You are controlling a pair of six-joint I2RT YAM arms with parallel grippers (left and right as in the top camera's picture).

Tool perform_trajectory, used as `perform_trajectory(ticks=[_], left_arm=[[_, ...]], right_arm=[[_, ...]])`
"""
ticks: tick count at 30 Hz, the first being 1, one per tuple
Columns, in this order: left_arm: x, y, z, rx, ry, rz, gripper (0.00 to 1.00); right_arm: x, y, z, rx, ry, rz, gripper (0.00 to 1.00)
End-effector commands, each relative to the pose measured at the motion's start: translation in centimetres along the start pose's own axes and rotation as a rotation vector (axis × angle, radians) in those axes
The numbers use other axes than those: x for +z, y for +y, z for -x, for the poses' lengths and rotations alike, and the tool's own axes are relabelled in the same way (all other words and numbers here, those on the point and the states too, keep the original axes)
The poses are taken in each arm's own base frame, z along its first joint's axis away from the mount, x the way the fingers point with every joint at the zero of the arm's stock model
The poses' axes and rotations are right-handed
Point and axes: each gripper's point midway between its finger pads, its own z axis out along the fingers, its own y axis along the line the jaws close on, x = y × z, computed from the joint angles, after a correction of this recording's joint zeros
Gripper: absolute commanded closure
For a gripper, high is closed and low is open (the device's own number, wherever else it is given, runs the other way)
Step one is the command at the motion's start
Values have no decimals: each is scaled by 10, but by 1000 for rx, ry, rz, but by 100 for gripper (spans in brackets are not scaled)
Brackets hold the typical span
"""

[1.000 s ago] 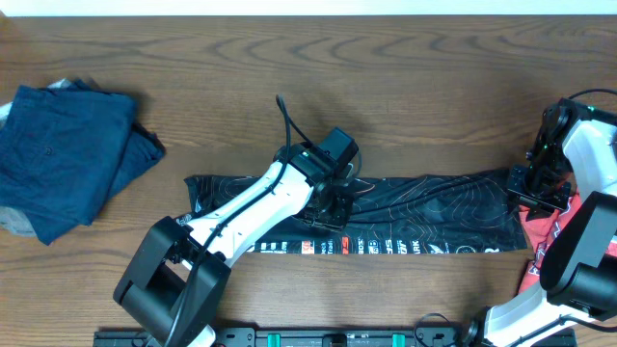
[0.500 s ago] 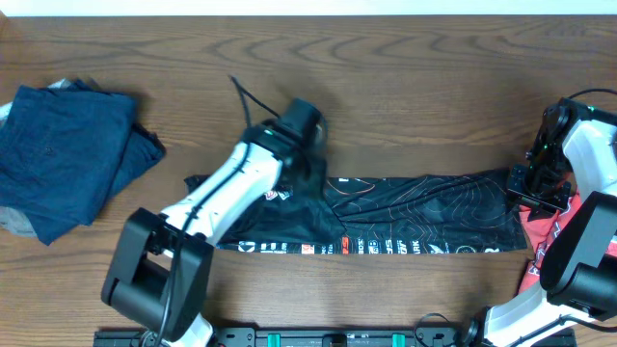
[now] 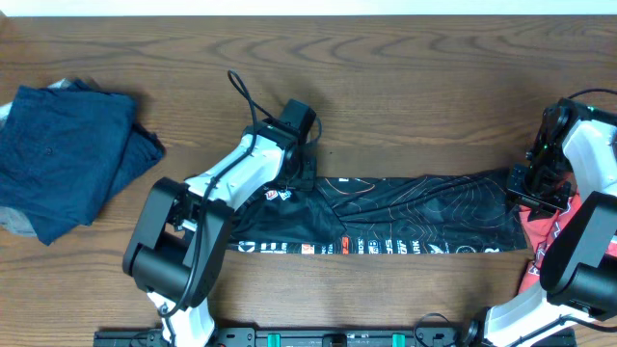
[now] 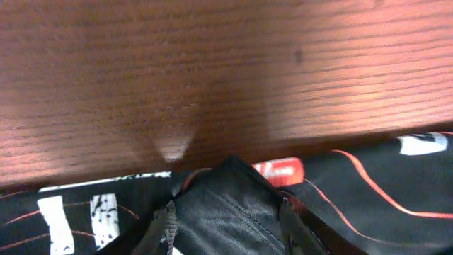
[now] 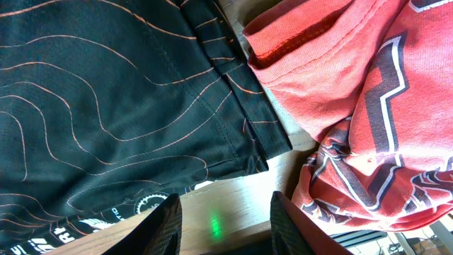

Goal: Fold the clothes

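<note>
Wood-grain tabletop (image 3: 405,87) carries all items.

**Left hand** (image 4: 226,216): the wrist view shows a peak of black cloth rising between the 2 fingers (image 4: 168,225). Whether the jaws clamp that cloth or only straddle it cannot be told. From overhead, this hand sits at the far edge of the shirt (image 3: 424,207), near its left end, and the arm lies across that end.

**Right hand** (image 5: 223,212): jaws apart, nothing between them, bare wood below. It hovers at the shirt's right end.

**Shirt position:** it is laid flat as 1 long narrow band across the middle of the tabletop, with the lettering along the near edge. Its right end touches a red T-shirt (image 5: 354,85). A navy garment (image 3: 63,154) rests well apart on the left.

**Step in hand (judgement):** the lengthwise fold appears to be still in progress at the left part. The left hand appears to be adjusting the cloth at the far edge.

**Next move calls for:**
1. A firm pinch on every layer at the left end, because a single layer would pull the band apart.
2. A small shift of the cloth at the far edge, then a release, keeping the long edges aligned.
3. The right hand either pinning the right end or gripping it, taking black cloth only. The red T-shirt lies close enough to be caught by mistake.
</note>
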Motion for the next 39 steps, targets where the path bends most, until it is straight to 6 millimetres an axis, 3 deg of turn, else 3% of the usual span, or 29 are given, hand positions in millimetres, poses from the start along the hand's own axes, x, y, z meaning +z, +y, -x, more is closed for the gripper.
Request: perform_trajectory(ticks=[1,6,8,19,24,26,30,32,35,39], left_arm=[[-2,0,9,4,-23,12,59],[-3,-3,6,4,-12,-6,87],[-4,-8,4,4,-1,-33,93],[-33,-37,-14,18,56,-194,94],[-30,-40,-34,34,120,-171,94],[-26,-41,-40,49,128,-159,90],[-22,-37,-41,72,110,-100,57],[-22,-34,-37,82,93,-83,49],[-30,-27,-28,70,73,-77,46],[-59,-17,-12,27,12,-92,46]], right_arm=[[0,-2,-1,-8,-4,-2,60],[0,-2,-1,-8,-4,-2,61],[0,-2,-1,-8,-4,-2,61],[0,-2,-1,-8,-5,-2,61],[0,-2,-1,-8,-4,-2,61],[0,-2,-1,-8,-4,-2,61],[0,-2,-1,-8,-1,-2,60],[0,-2,-2,-8,3,-3,59],[0,-2,-2,-16,2,-3,51],[5,-2,4,-39,-24,3,36]])
